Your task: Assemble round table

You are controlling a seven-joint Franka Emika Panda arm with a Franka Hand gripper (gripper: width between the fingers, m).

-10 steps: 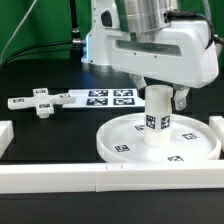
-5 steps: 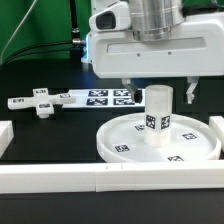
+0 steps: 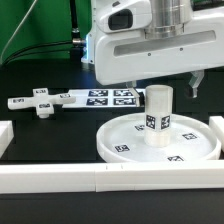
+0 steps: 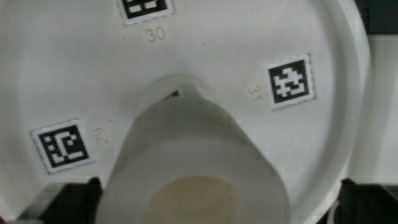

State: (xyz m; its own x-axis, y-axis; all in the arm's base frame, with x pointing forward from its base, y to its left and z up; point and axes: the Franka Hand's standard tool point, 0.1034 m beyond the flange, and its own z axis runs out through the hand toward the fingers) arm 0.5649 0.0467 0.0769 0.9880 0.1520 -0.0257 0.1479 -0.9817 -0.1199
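Note:
The round disc lies flat on the black table, and the stubby tagged post stands upright at its centre. My gripper straddles the post's top, open and empty, with its fingers spread wide to either side and clear of the post. In the wrist view I look straight down on the post and the disc, and the gripper shows only as dark fingertips at the frame's corners. The cross-shaped piece lies apart at the exterior view's left.
The marker board lies behind the disc. White border rails run along the front, the left and the right. The arm's white body fills the upper part of the exterior view.
My gripper opened slightly wider and rose a little, staying around the post's top. The post stays upright on the disc.

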